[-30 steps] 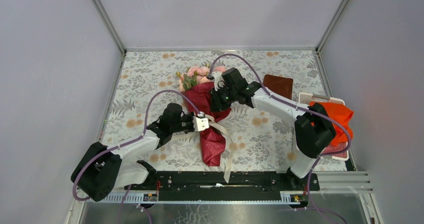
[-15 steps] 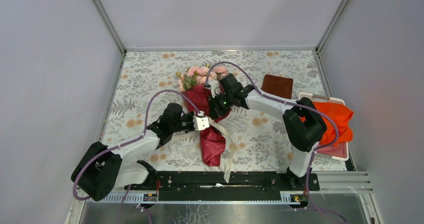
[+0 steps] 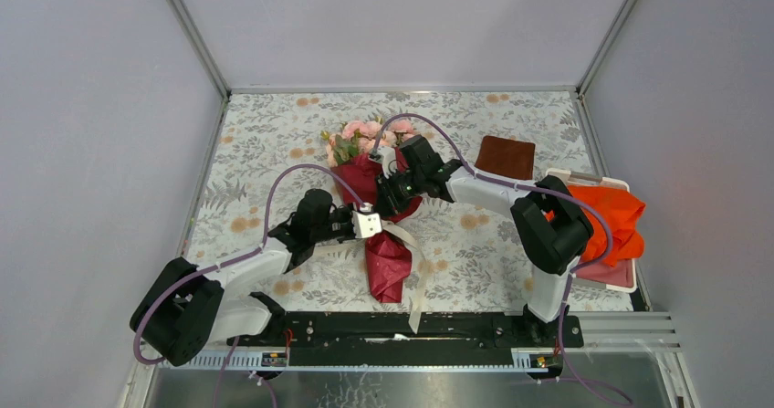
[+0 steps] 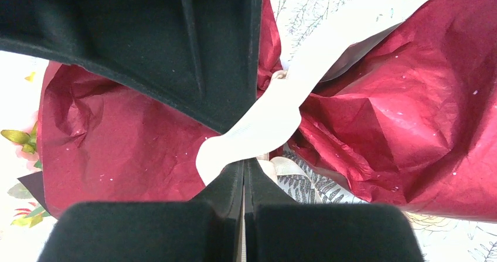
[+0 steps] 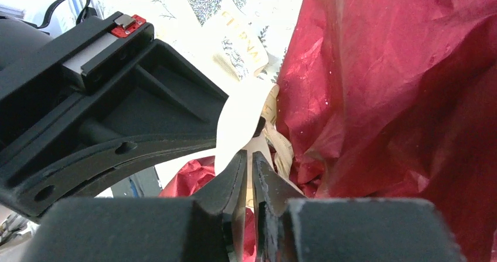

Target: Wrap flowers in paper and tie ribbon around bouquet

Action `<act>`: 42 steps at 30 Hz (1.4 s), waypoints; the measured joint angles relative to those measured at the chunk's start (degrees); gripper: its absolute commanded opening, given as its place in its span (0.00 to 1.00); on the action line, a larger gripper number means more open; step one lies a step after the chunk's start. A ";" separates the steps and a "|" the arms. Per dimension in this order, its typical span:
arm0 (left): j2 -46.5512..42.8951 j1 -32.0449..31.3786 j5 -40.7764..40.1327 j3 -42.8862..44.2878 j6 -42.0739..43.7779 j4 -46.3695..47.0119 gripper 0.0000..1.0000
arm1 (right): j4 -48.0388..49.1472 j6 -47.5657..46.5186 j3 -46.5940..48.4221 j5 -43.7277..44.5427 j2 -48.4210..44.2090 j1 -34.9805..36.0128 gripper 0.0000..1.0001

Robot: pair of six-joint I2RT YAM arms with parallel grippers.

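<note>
A table (image 3: 274, 152) with a grey leaf print and orange blooms, grey walls on three sides. A brown folded square (image 3: 507, 155) lies flat toward the back right. Near it, at the right edge, a white tray (image 3: 570, 176) holds a crumpled orange-red cloth (image 3: 613, 216) that spills over its rim

The counter (image 3: 274, 152) is viewed from above and behind the arm bases (image 3: 548, 312), which are set at 6 o'clock in the top view. The whole surface and the walls (image 3: 91, 152) are taken in from well off. The left wrist view is set very close and aimed past the left jaws at the ribbon (image 4: 264, 121) and paper (image 4: 410, 115), with the right jaws at 12 o'clock. The right wrist view is as close, with the left jaws at 9 o'clock. The ribbon on the bouquet (image 3: 388, 257) is shared by all three.
</note>
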 measured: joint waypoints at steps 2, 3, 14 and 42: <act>0.13 0.00 0.02 -0.13 0.00 0.42 0.00 | 0.61 -0.13 -0.07 0.02 0.31 0.00 0.16; 0.26 0.00 0.02 -0.13 0.02 0.68 0.00 | 0.74 -0.28 -0.07 0.04 0.44 0.00 0.18; 1.38 0.00 -0.76 -0.20 0.04 2.12 0.00 | 2.23 -2.91 -1.14 0.09 1.20 0.31 0.34; 0.70 0.00 -1.49 -0.20 0.46 1.29 0.02 | 8.50 -1.64 -4.24 4.04 1.27 2.36 0.00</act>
